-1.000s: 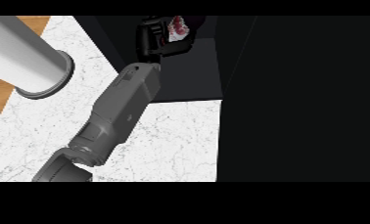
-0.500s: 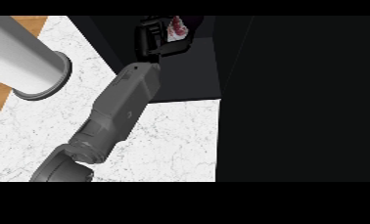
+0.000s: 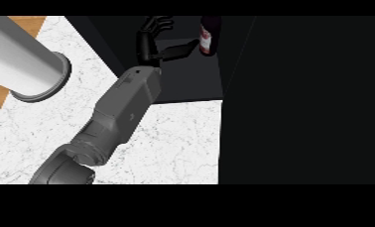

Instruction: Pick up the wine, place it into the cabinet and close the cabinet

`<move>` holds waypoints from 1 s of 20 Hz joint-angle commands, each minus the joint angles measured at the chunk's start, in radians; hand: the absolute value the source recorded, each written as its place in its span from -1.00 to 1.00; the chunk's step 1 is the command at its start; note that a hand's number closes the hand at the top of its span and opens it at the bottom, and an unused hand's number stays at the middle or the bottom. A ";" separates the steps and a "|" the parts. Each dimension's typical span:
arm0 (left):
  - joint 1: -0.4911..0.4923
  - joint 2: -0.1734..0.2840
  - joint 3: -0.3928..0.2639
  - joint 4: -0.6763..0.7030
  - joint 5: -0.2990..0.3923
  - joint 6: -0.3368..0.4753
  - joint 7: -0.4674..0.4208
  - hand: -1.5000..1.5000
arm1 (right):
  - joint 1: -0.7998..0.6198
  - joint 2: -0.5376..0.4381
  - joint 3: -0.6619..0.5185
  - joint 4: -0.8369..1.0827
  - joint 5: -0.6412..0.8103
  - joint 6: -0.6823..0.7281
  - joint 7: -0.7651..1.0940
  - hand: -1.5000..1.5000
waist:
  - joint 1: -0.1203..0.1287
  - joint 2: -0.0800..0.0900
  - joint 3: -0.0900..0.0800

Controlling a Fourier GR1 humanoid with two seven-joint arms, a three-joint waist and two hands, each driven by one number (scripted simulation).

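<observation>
The wine bottle [image 3: 210,38], dark with a red and white label, stands inside the dark cabinet [image 3: 190,80] near the top of the head view. My left hand [image 3: 150,42] is just left of it, at the end of the grey forearm [image 3: 124,107] that reaches in from the lower left. Its fingers [image 3: 159,24] are relaxed and off the bottle. The thumb [image 3: 179,50] points right, its tip close to the bottle's side. The bottle's base shows on the cabinet floor. My right hand does not show.
A tall grey cylinder [image 3: 29,62] stands at the left on the white marble counter [image 3: 168,141]. A strip of wood [image 3: 26,23] shows behind it. A large black surface [image 3: 300,102] fills the right side.
The hand was curled round the bottle before. Now it has let go and opened its fingers, and the bottle stands apart to its right.
</observation>
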 commanded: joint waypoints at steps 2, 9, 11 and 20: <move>0.060 0.020 0.008 0.036 -0.012 -0.001 -0.045 -1.00 | 0.066 -0.005 -0.028 -0.064 -0.058 0.017 0.002 -1.00 | 0.001 0.006 -0.004; 0.022 0.017 -0.011 0.069 -0.049 0.062 -0.014 -1.00 | -0.020 -0.011 -0.030 -0.053 -0.054 -0.023 0.044 -1.00 | -0.002 0.008 -0.005; 0.044 0.049 -0.006 0.067 -0.049 0.038 -0.033 -1.00 | 0.001 -0.015 -0.022 -0.078 -0.050 -0.010 0.038 -1.00 | -0.010 0.011 -0.005; 0.053 0.034 0.029 0.050 -0.034 0.021 -0.074 -1.00 | -0.010 0.002 0.001 -0.100 -0.058 -0.029 0.065 -1.00 | -0.017 0.012 -0.006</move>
